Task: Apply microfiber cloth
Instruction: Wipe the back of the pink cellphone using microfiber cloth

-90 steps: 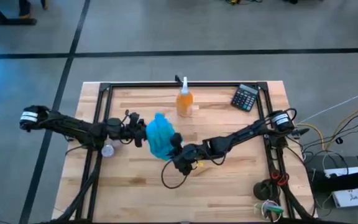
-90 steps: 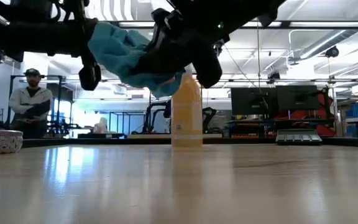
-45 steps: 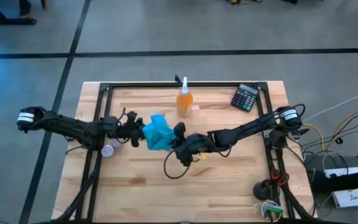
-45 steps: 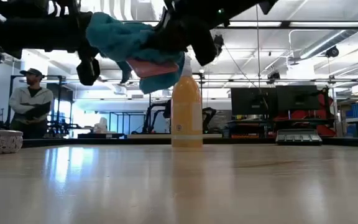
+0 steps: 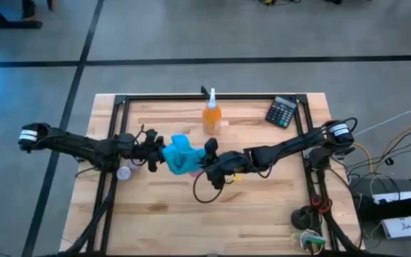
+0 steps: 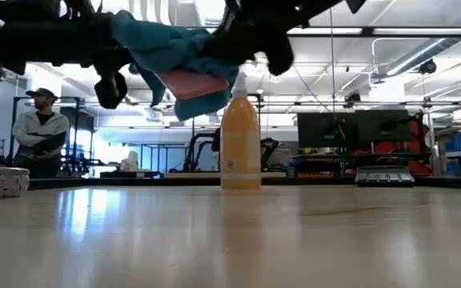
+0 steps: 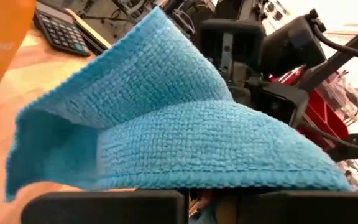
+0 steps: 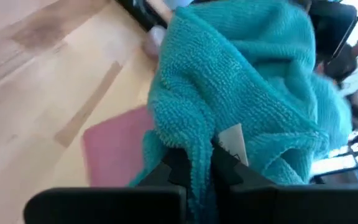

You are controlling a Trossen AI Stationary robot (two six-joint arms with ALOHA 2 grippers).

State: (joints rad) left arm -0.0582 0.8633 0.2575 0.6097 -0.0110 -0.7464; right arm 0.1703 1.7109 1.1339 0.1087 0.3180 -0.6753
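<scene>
The microfiber cloth (image 5: pixel 180 155), hanging low and loose between both grippers 1 second ago, now rides higher and bunched above mid-table, a pink object showing beneath it; no wiping is under way. The right gripper (image 5: pixel 204 158) is clamped on it; the left gripper's (image 5: pixel 157 152) jaws cannot be told. The orange spray bottle's (image 6: pixel 240 148) label is unreadable.

The table holds one microfiber cloth (image 5: pixel 180 155), one orange spray bottle (image 5: pixel 212 114), one calculator (image 5: pixel 282 112), one pink object, one small white round item and two arms.
</scene>
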